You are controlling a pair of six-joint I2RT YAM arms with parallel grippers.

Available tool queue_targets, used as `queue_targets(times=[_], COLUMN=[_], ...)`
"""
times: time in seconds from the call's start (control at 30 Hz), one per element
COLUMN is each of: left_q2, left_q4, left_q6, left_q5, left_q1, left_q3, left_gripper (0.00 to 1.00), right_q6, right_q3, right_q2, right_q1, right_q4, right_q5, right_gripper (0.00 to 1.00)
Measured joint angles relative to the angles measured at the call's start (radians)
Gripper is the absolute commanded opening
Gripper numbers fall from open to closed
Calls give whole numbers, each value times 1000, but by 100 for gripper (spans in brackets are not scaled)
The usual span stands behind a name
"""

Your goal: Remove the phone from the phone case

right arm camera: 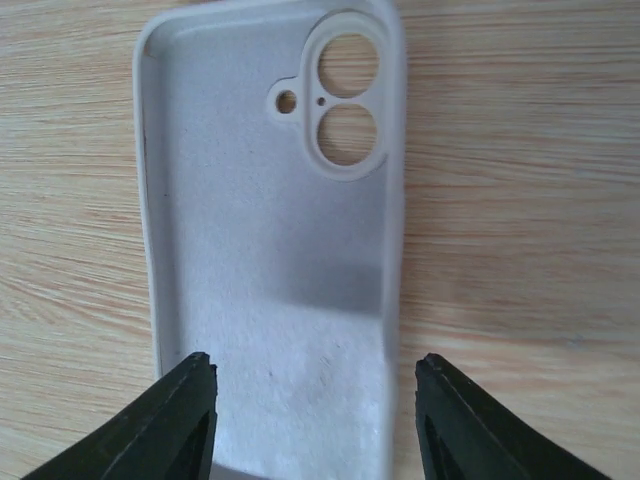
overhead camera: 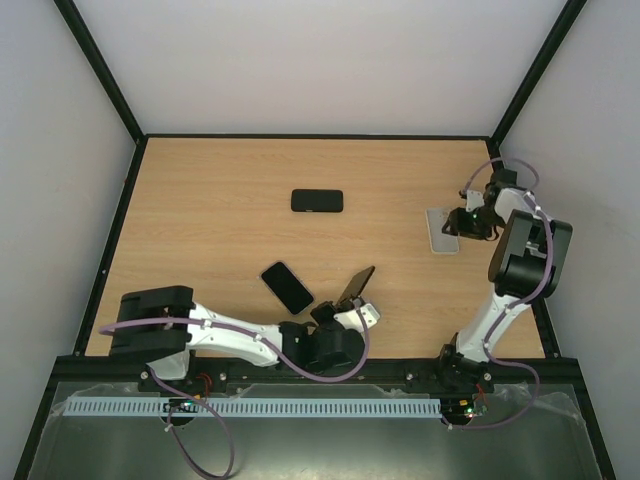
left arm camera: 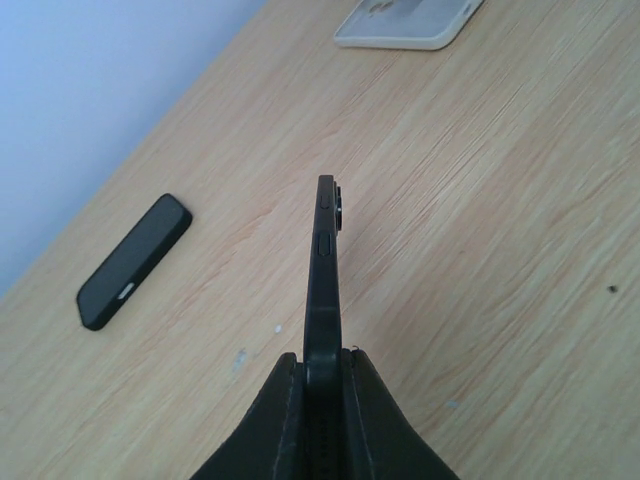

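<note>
Left claw (left arm camera: 323,372) pinches a slim black phone (left arm camera: 323,262) edge-on; right claw (right arm camera: 315,372) spread above pale, felt-lined case (right arm camera: 258,215).

A black block (overhead camera: 316,201) lies far, in the middle of the surface (overhead camera: 200,200). A phone (overhead camera: 287,286) lies nearer, just left of a second phone (overhead camera: 357,284) held in the left pincer (left arm camera: 320,375). At right, the phone case (overhead camera: 443,230) lies under the right pincer (right arm camera: 315,370).

The table (overhead camera: 200,220) is wood-grain, the block matt black, the pale case (right arm camera: 270,250) fuzzy-lined.
</note>
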Motion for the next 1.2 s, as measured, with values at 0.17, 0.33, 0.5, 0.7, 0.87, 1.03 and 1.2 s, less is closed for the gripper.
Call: queue_targets(times=[0.17,0.33,0.5,0.7,0.87,1.03,1.2], left_q2=[36,95,213,375,476,565,618], left_q4=[-24,-29,-47,-136,-222,-315,-349], left_q6=[64,167,277,352,371,372,370], left_q5=[-42,-80,-100,-127,-133,-145,-163], left_q1=[42,105,151,190,209,222,226], left_q3=[24,93,230,427,526,605,668], left_gripper=[3,3,3,3,3,3,9], right_q6=[26,14,11,97,194,246,267], right_q3=[-64,-139,-190,-252,-333,-387,-431], right_q2=[-134,-343,-516,-691,-729,-718,-750], right_q1=[-6,-5,8,12,13,13,12], right_q4=[21,7,-53,-46,32,109,166], right_q5=[44,32,-44,-176,-242,-267,-268], right_gripper=[54,54,54,54,55,55,55])
